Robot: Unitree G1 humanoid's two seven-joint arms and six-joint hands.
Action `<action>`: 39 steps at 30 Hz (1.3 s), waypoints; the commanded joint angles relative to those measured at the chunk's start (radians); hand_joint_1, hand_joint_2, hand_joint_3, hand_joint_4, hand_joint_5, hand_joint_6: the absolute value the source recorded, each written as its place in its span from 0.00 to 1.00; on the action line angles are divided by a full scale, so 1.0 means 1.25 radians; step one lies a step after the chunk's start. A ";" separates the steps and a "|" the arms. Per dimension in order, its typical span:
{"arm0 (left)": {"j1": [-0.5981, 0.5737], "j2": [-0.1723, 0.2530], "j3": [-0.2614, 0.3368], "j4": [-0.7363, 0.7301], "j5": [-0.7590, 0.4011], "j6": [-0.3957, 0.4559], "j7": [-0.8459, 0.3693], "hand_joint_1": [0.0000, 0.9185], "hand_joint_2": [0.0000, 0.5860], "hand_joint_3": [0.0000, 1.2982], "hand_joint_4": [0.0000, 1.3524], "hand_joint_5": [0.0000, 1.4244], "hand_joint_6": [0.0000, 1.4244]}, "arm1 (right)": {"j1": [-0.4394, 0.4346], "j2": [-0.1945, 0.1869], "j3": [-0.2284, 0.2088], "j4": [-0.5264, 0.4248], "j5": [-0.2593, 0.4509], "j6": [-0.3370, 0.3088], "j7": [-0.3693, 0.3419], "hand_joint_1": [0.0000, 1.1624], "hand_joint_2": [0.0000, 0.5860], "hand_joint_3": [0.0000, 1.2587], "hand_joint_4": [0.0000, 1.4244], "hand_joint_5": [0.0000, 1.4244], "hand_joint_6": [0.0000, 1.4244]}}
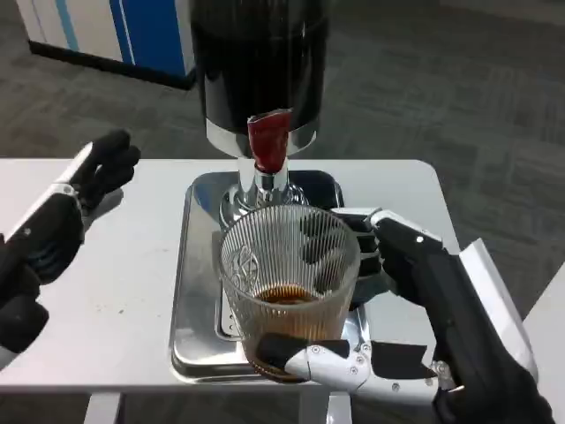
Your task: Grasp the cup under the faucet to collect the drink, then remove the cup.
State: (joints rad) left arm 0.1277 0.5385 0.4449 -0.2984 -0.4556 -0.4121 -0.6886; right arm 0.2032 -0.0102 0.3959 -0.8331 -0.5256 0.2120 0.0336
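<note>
One ribbed clear glass cup (290,287) is held in the air above the steel tray (190,291), close to the faucet (267,146), and a shallow layer of brown drink (287,294) is lying at its bottom. The faucet has a red handle and is hanging from the one dark dispenser (259,66), whose tank is showing a dark liquid. No label or writing is readable on the cup, the dispenser or the tray.

The right hand (388,291) is gripping the cup: its dark fingers (320,252) are wrapping around the far side, seen through the glass, and its white thumb (313,358) is pressing across the near base.

The left hand (75,208) is hovering over the white counter (115,283) well apart from the tray, to its left, holding nothing, with its fingers stretched forward and loosely apart.

The single tray is resting on the counter, centred under the dispenser. Behind the counter, on the grey carpet (441,79), one blue and white cabinet (115,35) is standing at the upper left; no writing is legible on it.
</note>
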 commanded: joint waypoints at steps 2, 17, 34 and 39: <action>0.001 0.006 -0.008 -0.012 0.014 -0.015 -0.007 0.00 0.10 0.00 0.00 0.00 0.00 | 0.005 0.012 0.007 -0.030 0.003 -0.001 0.000 0.75 0.29 0.44 0.47 0.51 0.49; 0.024 0.010 0.001 -0.019 0.029 -0.030 -0.012 0.00 0.10 0.00 0.00 0.00 0.00 | 0.009 0.013 0.019 -0.014 0.007 -0.004 0.001 0.75 0.29 0.44 0.47 0.52 0.50; 0.017 0.085 -0.002 0.002 0.208 -0.239 -0.038 0.00 0.10 0.00 0.00 0.00 0.00 | 0.001 0.011 0.025 0.002 0.008 -0.001 0.005 0.75 0.29 0.44 0.47 0.52 0.50; 0.013 0.119 -0.006 0.006 0.283 -0.315 -0.029 0.00 0.09 0.00 0.00 0.00 0.00 | -0.003 0.011 0.028 0.009 0.008 -0.002 0.005 0.75 0.29 0.45 0.47 0.52 0.50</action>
State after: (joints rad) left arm 0.1474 0.6550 0.4470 -0.2957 -0.1536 -0.7527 -0.7265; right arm 0.2080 -0.0150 0.4023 -0.8235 -0.5213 0.2216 0.0431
